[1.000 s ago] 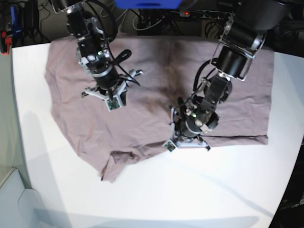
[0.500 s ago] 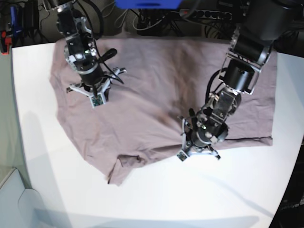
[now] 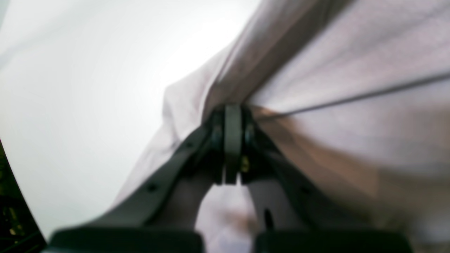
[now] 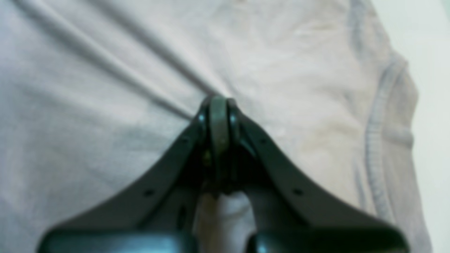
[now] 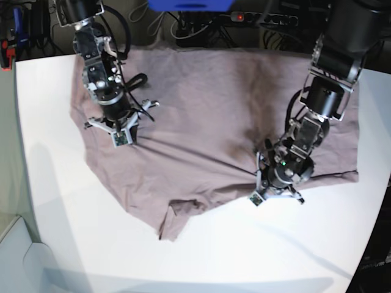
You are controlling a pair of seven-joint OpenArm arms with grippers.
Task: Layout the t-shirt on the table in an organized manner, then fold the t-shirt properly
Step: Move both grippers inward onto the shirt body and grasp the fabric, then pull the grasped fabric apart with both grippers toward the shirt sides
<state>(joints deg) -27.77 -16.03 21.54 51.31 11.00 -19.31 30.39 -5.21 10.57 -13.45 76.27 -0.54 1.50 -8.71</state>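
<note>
A: Where is the t-shirt (image 5: 214,116) found?

B: Spread on the white worktop (image 5: 55,201), each of 2 hands, left hand (image 5: 278,183) and right hand (image 5: 116,125), pinched closed on its cloth.

A: Handling?

B: Judged light, limp, easily wrinkled; hems and corners are best gripped.

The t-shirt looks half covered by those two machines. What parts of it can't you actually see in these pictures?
- Base view: the t-shirt far edge is masked by the arms.
- Base view: cloth pinched by the left gripper and right gripper is hidden by the wrists.
- Both wrist views: blurred, so weave and stitching detail is lost.
- No collar label is discernible in any view.
</note>
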